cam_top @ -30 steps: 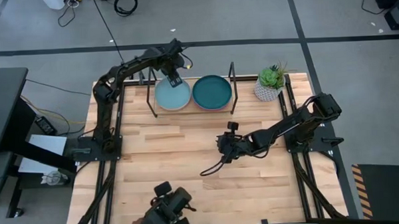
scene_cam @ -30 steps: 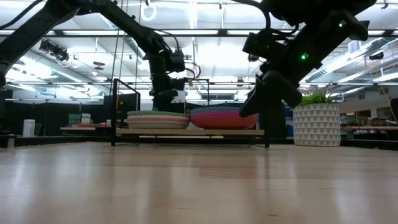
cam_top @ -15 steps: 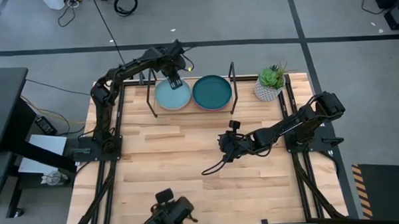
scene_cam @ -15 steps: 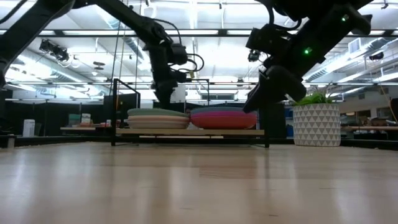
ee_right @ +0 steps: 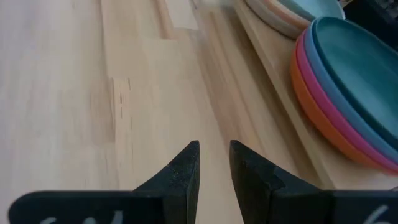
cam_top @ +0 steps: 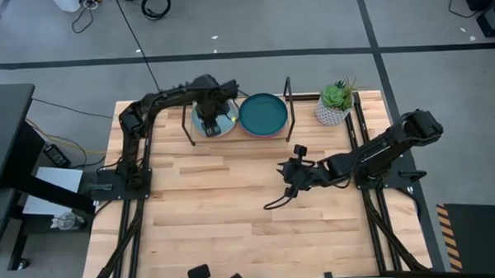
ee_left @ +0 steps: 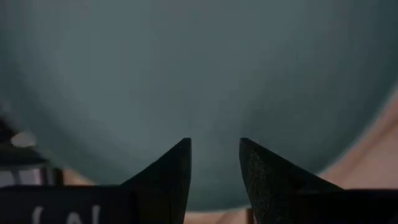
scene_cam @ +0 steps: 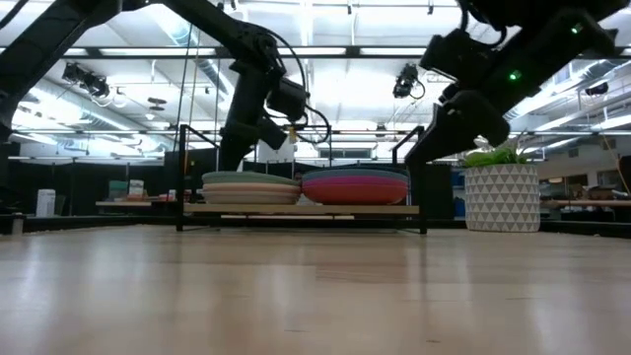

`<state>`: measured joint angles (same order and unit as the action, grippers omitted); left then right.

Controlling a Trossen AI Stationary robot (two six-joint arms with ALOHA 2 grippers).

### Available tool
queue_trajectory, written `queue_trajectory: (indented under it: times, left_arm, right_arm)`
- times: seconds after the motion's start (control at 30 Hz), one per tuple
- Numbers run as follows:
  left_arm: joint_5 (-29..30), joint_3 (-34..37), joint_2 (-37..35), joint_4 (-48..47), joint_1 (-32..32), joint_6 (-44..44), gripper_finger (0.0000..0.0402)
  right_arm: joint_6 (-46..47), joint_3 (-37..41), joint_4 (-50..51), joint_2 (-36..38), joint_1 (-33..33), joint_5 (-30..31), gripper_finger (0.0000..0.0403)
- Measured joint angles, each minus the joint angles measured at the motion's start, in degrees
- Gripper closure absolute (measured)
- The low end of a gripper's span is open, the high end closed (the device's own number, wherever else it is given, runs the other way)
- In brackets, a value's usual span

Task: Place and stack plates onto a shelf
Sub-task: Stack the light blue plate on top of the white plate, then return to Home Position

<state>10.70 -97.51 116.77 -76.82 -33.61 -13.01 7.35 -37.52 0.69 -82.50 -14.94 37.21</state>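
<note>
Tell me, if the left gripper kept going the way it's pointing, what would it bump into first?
Most likely the light teal plate on top of the left stack on the shelf. The left gripper points at its surface with nothing between, fingers slightly apart; how close it hangs is unclear.

Pale butcher-block wooden tabletop (cam_top: 225, 206) shows visible grain and a soft satin sheen, and the low light-wood shelf board (scene_cam: 296, 209) sits between thin black metal wire end frames (cam_top: 288, 104). The round dark teal plate (cam_top: 262, 114) looks smooth and matt, as do the blue, magenta and orange plates (ee_right: 336, 118) stacked beneath it. The white faceted plant pot (scene_cam: 502, 197) reads as hard and dull-finished.
</note>
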Motion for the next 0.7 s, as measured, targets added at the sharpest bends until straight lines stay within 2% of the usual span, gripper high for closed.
queue_trajectory:
  times: [0.23, 0.47, 0.6, 0.7]
  left_arm:
    - [2.6, 5.7, -0.3, 4.5, 1.4, -0.4, 0.026]
    - [2.6, 5.2, -3.5, 5.5, 2.9, -0.9, 0.026]
    - [-1.1, 4.9, -8.0, 7.7, 4.5, -0.9, 0.026]
    - [-5.5, 7.3, -11.4, 14.8, 6.7, -0.6, 0.026]
  right_arm:
    - [-2.5, 4.9, -5.0, 5.9, 0.8, -2.1, 0.0309]
    - [-3.5, 6.7, -5.2, 9.3, 0.9, -3.2, 0.0309]
    - [-4.5, 6.7, -5.1, 10.6, 1.2, -2.5, 0.0309]
    - [-5.0, 7.3, -5.5, 11.5, 1.4, -2.1, 0.0309]
